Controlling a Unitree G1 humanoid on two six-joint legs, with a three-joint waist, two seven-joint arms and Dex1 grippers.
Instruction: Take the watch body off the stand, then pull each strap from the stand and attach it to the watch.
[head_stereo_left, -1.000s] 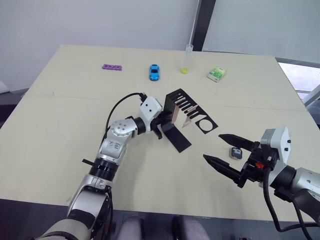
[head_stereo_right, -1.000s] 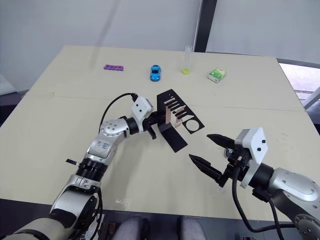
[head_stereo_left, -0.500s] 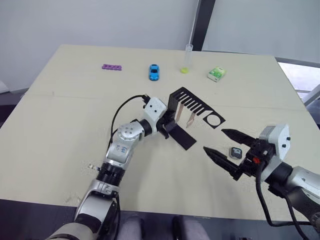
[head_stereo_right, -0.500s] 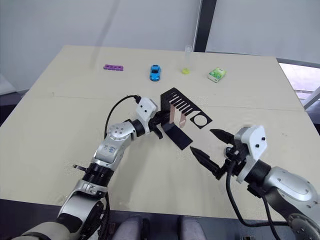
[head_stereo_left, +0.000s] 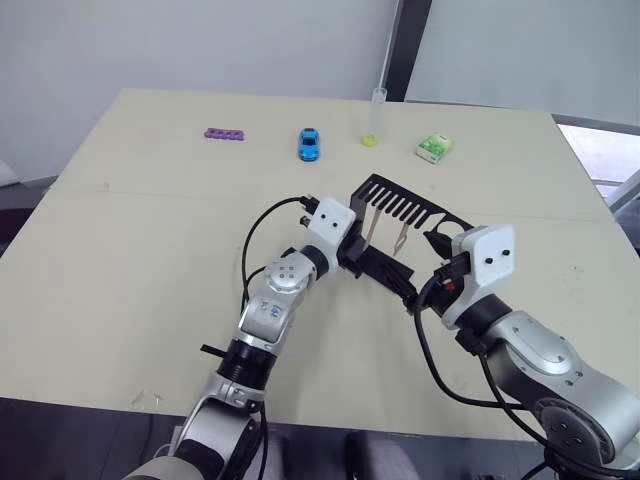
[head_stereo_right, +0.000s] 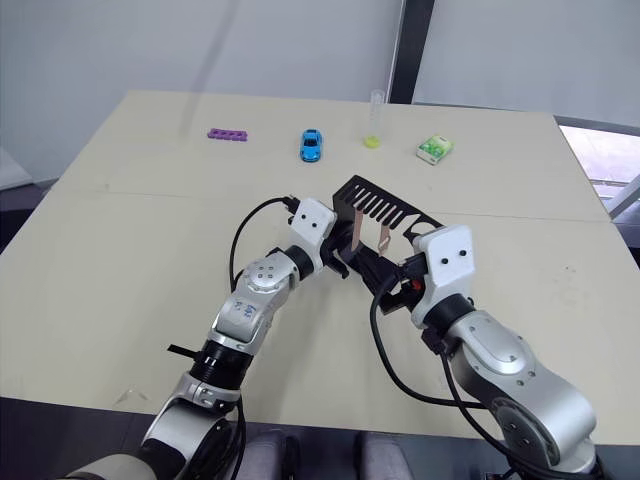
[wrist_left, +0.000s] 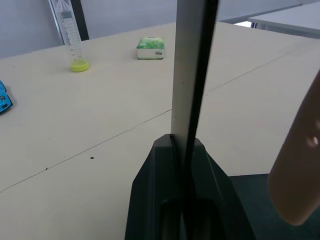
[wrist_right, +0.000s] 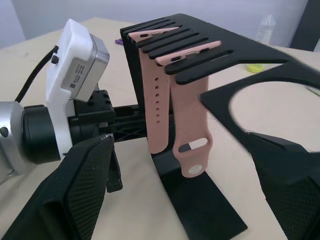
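The black stand (head_stereo_left: 385, 268) is near the table's middle, its comb-slotted top arm (wrist_right: 200, 47) ending in a ring hole. My left gripper (wrist_left: 182, 150) is shut on the stand's upright (wrist_left: 192, 75) from the left. Two pale pink straps (wrist_right: 159, 100) (wrist_right: 192, 132) hang side by side from the slots. My right gripper (wrist_right: 177, 140) is open, with its fingers (wrist_right: 85, 190) spread wide on either side of the straps and just short of them. The watch body is hidden behind my right arm.
Along the table's far side lie a purple piece (head_stereo_left: 225, 133), a blue toy car (head_stereo_left: 308, 144), a clear tube with a yellow cap (head_stereo_left: 375, 115) and a green-white box (head_stereo_left: 433, 148). Bare tabletop (head_stereo_left: 130, 250) stretches to the left.
The left gripper has moved the stand to the right, still shut on its upright. The right gripper has swung from beside the watch body up to the straps, and the arm now covers the watch.
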